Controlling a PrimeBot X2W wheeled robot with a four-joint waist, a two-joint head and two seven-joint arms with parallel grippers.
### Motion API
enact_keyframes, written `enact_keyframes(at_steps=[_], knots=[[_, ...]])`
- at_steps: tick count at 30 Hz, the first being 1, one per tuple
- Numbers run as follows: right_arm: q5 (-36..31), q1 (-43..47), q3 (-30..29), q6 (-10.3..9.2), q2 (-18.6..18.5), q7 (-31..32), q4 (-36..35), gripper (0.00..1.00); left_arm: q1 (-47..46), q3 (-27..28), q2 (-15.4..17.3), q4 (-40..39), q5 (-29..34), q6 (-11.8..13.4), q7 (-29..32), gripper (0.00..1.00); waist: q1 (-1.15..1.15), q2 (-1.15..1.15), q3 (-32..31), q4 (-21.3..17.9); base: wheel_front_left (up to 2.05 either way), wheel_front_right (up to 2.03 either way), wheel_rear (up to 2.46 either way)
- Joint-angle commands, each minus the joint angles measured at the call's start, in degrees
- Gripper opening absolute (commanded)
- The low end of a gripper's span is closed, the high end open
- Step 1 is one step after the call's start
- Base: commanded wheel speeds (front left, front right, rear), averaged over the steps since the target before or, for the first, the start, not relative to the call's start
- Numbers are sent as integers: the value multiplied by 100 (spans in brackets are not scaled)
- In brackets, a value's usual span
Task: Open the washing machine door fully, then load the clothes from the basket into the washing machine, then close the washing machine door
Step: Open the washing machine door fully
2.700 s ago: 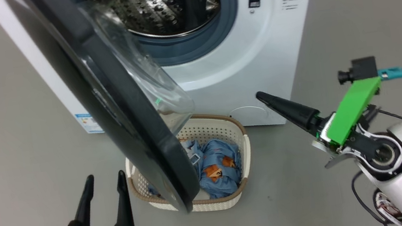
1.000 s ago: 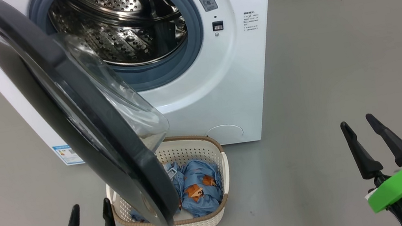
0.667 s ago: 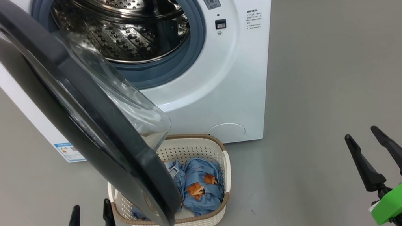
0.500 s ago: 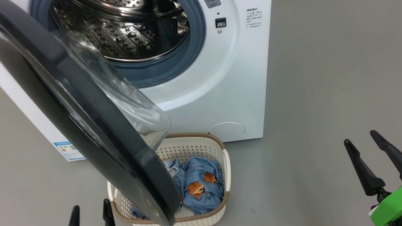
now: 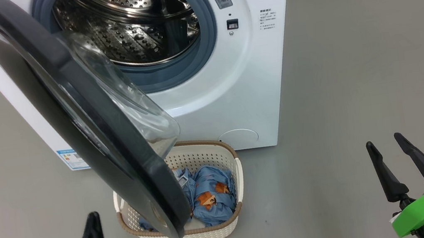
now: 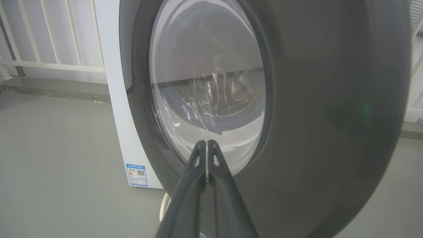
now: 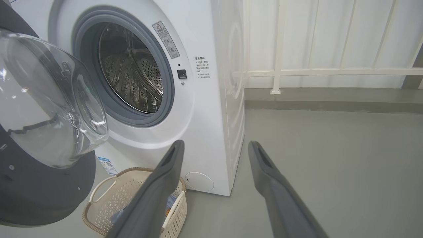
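**Left pincer pinched shut on nothing, door half swung over the basket**

Down at the lower left, the left gripper (image 5: 92, 216) has its two dark fingers pressed together into one spike, nothing between them. Its wrist view has the joined tips (image 6: 206, 142) pointing straight at the outer face of the washing machine door (image 6: 330, 115), close but clear of it.

Across on the lower right, the right gripper (image 5: 383, 140) stands wide apart, two fingers splayed and empty over bare grey floor (image 5: 353, 51), well away from everything.

One washing machine door (image 5: 81, 113), swung out at an angle, with its glass bowl bulging toward the machine. In the head view its bottom edge overlaps the left part of the one basket (image 5: 216, 231), standing between the left gripper and the load.

In the basket are the clothes (image 5: 212, 196): two light blue bundles with orange-brown prints, the left one partly behind the door's rim. The right wrist view catches one looped handle (image 7: 103, 186).

The basket sits on the floor just before the one washing machine (image 5: 249, 88), below its open mouth: steel drum (image 5: 130, 22) and grey gasket (image 5: 194, 58). One round cover (image 5: 238, 137) sits low at the front, one blue label sticker (image 5: 73, 158) at the left corner. A white railing (image 7: 330, 72) runs behind.
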Motion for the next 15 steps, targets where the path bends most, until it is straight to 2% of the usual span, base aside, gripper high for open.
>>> enact_keyframes(at_steps=[1, 10, 15], knots=[[-97, 18, 73, 26, -76, -70, -154, 100, -208, 221, 51, -255, -51, -28, -37, 0, 0, 0, -11, 9, 0, 0, 0], [-165, 51, 34, 26, -59, -70, -245, 100, -356, 215, 41, -1508, 129, -27, -37, 0, 0, 0, -15, 50, 0, 0, 0], [-180, 29, 13, 26, -63, -70, -285, 100, -407, -228, 35, -2427, 111, 127, -37, 0, 0, 0, 39, 40, 0, 0, 0]])
